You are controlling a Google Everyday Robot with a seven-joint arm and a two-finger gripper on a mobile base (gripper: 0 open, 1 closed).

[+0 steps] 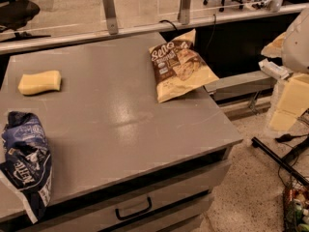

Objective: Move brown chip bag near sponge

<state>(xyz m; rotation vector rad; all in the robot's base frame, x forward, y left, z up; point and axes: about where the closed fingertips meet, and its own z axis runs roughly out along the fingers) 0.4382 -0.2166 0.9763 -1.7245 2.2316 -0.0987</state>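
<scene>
Far left on the bench (pixel 120 129), sponge (pixel 40 82) lies behind a blue bag (pixel 26 158), well apart from the rest. Right rear edge: brown chip bag (pixel 179 65), long axis roughly front-to-back. Tool (pixel 289 100) hangs off-bench further right, bag to its left; grip state: open.

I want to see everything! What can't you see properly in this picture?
Camera view:
- Gripper, right of the table: partly cut off by the right edge.
- Blue bag: its side is cut off by the left edge.
- Brown chip bag: small print too small to read.
</scene>
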